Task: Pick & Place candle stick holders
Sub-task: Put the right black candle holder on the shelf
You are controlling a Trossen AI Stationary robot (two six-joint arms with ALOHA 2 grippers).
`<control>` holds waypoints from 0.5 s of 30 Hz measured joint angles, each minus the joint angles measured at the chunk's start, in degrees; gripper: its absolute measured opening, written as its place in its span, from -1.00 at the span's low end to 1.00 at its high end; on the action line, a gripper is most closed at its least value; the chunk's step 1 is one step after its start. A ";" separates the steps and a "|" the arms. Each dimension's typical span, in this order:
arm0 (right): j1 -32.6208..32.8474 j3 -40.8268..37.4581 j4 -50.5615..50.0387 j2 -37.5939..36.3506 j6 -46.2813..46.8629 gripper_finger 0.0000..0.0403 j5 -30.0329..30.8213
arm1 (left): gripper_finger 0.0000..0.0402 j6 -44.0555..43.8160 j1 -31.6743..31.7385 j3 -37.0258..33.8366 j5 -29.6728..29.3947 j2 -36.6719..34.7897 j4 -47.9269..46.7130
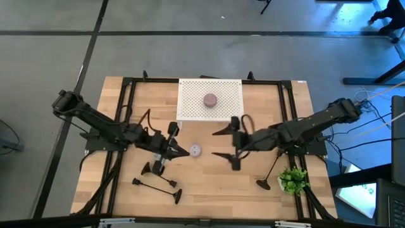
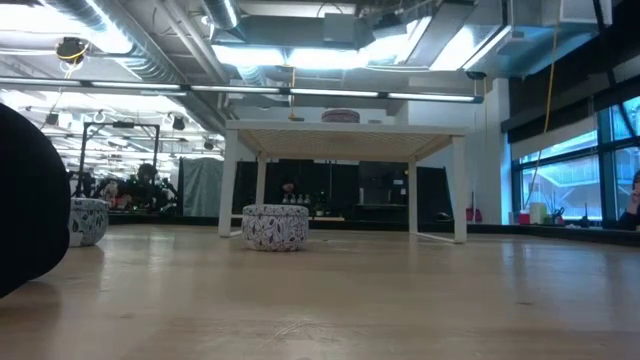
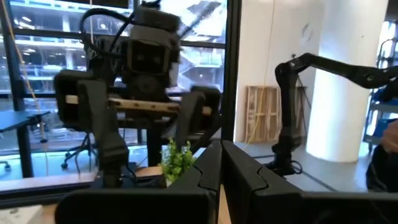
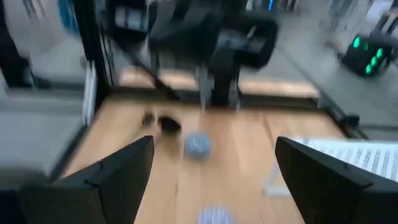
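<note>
The wooden bench (image 1: 209, 180) carries a white perforated stand (image 1: 210, 99) at twelve o'clock. At three o'clock the right pincer (image 1: 223, 144) gapes wide and empty; at nine the left pincer (image 1: 184, 151) is pressed narrow, holding nothing. Candle stick holders (image 1: 156, 187) lie toppled at seven o'clock, another (image 1: 270, 175) at four.

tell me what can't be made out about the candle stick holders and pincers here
- Left pincer, high view: shut, gripping no candle stick holder.
- Low view: no holder recognisable; a dark blurred mass fills the left edge.
- Right wrist view: motion blur; the dark shape on the table can't be identified.
- Right pincer: open, empty.
</note>
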 joint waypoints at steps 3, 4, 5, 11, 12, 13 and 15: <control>-1.98 -9.08 11.11 -5.59 -0.55 0.68 -7.23 | -0.99 0.25 -0.26 0.52 0.07 -1.14 -3.72; -2.80 -12.16 14.56 -7.69 -0.56 0.68 -10.15 | -0.99 0.53 -0.41 0.48 0.06 -1.76 -4.63; -3.49 -14.99 18.29 -9.71 -0.57 0.68 -12.57 | -0.99 0.61 -0.47 0.48 0.00 -2.41 -5.32; -5.99 -24.27 26.11 -18.02 0.94 0.68 -14.10 | -0.97 0.22 -0.45 0.50 -0.14 -6.23 -11.02; -6.01 -24.42 26.27 -18.80 0.94 0.68 -13.43 | -0.97 0.22 -0.37 0.51 -0.15 -6.83 -11.57; -6.01 -24.44 26.37 -19.45 0.94 0.68 -13.48 | -0.97 0.21 -0.19 0.51 -0.15 -7.35 -11.99; -5.78 -24.44 26.19 -19.78 1.95 0.68 -14.33 | -0.98 0.15 0.07 0.52 -0.16 -8.10 -13.91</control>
